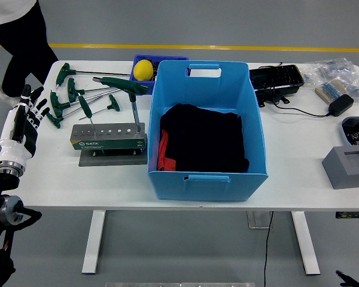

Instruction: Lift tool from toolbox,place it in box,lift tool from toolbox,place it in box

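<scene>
Step in hand: you are at the approach to a lift; no tool is held, and I judge a T-handle wrench has yet to be gripped.
Left hand (25, 119): raised at the table's left edge, fingers spread wide and holding nothing.
Right hand: fingertips just in view at the bottom-right corner.
Toolbox (109, 139): a grey rack with a green label, just left of the blue box (207, 133) and touching its lower left corner.
Tools in the rack: two green T-handle wrenches stand in it, one tall (131, 95) at its right end, one shorter (87, 115) near its left end.
Loose wrenches (64, 95): lying on the table behind the rack, nearer your fingers.
Tool versus fingers: the shorter racked wrench is well apart from your fingertips, to their right.
Box contents: dark cloth (202, 139) with a red edge; no tool visible inside.
Next move: likely reach right over the rack, close round a handle, draw it straight up.
</scene>
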`<control>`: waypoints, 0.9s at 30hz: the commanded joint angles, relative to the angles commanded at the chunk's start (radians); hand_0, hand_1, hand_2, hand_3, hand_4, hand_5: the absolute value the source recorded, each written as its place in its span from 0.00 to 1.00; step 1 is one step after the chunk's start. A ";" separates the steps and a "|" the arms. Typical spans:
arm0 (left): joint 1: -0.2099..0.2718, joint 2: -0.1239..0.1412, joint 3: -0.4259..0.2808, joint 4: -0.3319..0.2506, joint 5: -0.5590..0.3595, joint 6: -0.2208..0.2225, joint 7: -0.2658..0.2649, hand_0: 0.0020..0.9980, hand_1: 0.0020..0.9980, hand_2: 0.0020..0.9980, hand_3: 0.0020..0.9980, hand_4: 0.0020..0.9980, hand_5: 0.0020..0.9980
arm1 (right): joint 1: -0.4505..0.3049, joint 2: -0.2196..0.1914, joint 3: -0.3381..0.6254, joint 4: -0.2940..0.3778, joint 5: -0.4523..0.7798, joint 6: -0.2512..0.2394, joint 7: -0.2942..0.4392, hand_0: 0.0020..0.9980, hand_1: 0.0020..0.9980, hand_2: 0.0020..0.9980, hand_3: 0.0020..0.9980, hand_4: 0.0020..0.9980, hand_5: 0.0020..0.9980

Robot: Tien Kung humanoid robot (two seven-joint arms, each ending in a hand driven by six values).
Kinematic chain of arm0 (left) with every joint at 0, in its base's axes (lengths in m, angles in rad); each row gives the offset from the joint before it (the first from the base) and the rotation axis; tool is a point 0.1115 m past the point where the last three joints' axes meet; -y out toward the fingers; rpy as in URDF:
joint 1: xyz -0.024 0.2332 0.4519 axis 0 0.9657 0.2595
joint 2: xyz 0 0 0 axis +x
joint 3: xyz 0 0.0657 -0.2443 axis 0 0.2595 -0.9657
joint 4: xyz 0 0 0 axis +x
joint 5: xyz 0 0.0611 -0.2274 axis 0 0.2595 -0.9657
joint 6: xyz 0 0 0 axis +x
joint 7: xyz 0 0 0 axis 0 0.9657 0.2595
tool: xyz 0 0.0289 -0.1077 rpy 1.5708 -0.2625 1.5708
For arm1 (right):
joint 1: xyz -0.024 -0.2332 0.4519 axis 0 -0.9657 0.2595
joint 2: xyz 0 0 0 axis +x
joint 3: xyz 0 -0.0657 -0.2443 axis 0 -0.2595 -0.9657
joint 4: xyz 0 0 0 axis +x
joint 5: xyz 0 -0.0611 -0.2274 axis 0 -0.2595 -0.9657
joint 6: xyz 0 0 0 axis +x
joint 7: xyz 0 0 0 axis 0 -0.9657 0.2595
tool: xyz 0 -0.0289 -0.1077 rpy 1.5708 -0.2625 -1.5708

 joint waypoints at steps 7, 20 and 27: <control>-0.001 0.000 0.002 0.001 0.008 -0.002 0.000 0.91 0.94 0.98 0.81 0.93 0.89 | 0.000 0.000 0.000 0.000 -0.001 0.000 0.000 0.63 0.61 0.67 0.54 0.79 0.66; 0.001 -0.001 -0.004 -0.001 0.016 -0.002 -0.002 0.91 0.94 0.98 0.81 0.93 0.88 | 0.000 -0.001 -0.002 0.001 0.002 0.000 0.001 0.63 0.61 0.67 0.54 0.79 0.66; 0.002 -0.002 -0.007 -0.001 0.021 -0.002 -0.004 0.91 0.94 0.98 0.81 0.93 0.88 | -0.001 -0.001 -0.003 0.001 0.004 0.001 0.001 0.63 0.61 0.67 0.54 0.79 0.66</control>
